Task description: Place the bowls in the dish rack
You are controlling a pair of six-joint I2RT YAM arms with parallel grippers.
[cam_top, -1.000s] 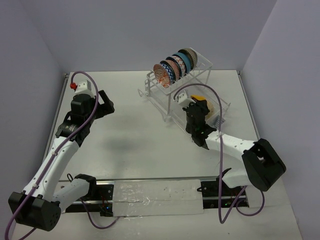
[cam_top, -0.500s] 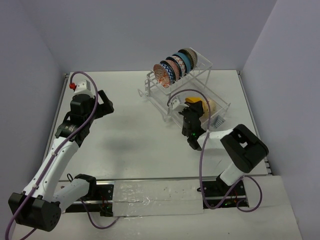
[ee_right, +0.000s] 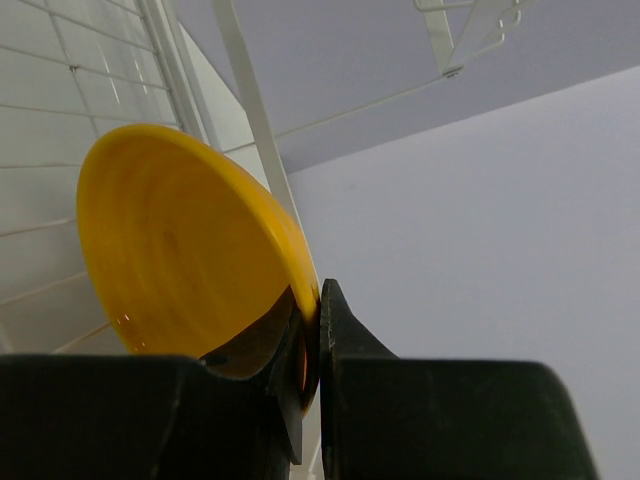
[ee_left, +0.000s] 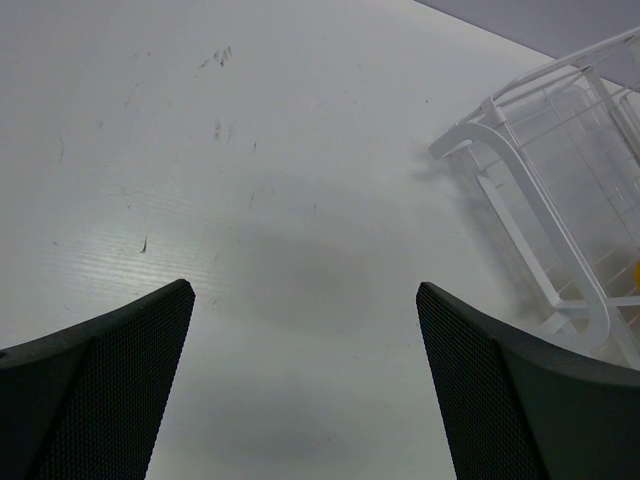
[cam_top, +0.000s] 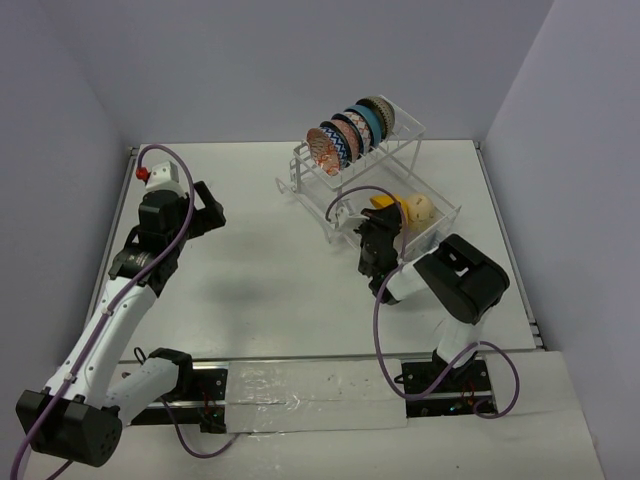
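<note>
yellow bowl [ee_right: 190, 250] | rim pinched between right jaws | dish rack [ee_right: 255, 120] wires behind

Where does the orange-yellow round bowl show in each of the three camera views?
Top external: the orange-yellow round bowl sits right of centre, at the lower tier of the white wire dish rack.
Left wrist: only a yellow sliver at the right edge, likely it.
Right wrist: left of centre, large, rim pinched by the right gripper.
Shared landmark: the rack's white wires.
</note>
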